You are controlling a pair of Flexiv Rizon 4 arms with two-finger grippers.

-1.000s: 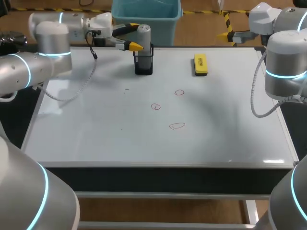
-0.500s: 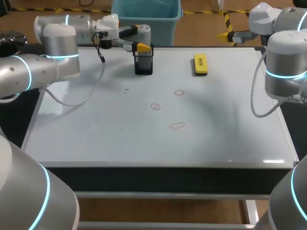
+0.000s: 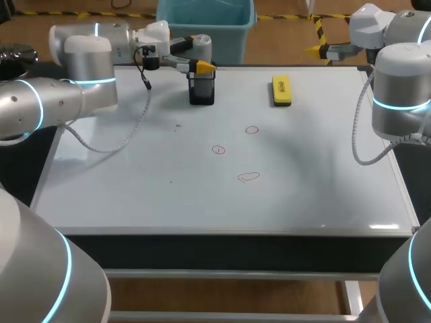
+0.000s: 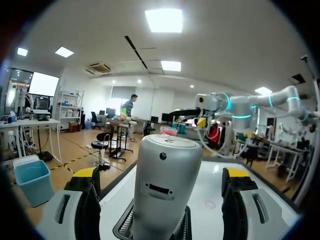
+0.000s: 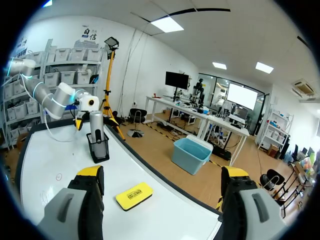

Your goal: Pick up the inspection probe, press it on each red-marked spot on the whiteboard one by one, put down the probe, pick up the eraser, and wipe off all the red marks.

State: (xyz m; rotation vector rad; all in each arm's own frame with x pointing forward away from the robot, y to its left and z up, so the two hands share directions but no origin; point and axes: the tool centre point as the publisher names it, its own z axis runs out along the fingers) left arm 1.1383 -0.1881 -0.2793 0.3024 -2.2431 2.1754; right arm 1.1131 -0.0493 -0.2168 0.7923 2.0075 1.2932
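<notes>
Left pincer (image 4: 161, 176) released, fingers (image 4: 84, 200) spread either side of the probe (image 3: 202, 51). The left wrist view shows a gap on both sides, so no contact yet. Probe stands upright in the black mesh holder (image 3: 202, 91), upper half sticking out above the holder's rim. Holder sits at the far edge of the whiteboard (image 3: 135, 195) that covers the counter. Eraser (image 3: 281, 90) lies flat to the right of the holder, well apart from it. Three red marks (image 3: 218, 149) sit on the robot's side of the holder, off to its right. Right pincer (image 5: 162, 174) released too, grasping nothing, far right of the holder, beyond the eraser.

Handling, judged: probe looks like a rigid grey cylinder with a domed cap. Smooth shell, likely slippery, probably light to middling weight. Best hold is the straight body just above the holder's rim and under the dome, fingers level on opposite sides. A grip on the dome could squirt it out. Pull straight up: holder looks light and may tilt or ride up with the probe on a slanted lift. Step in hand: closing on the probe, task barely begun.
</notes>
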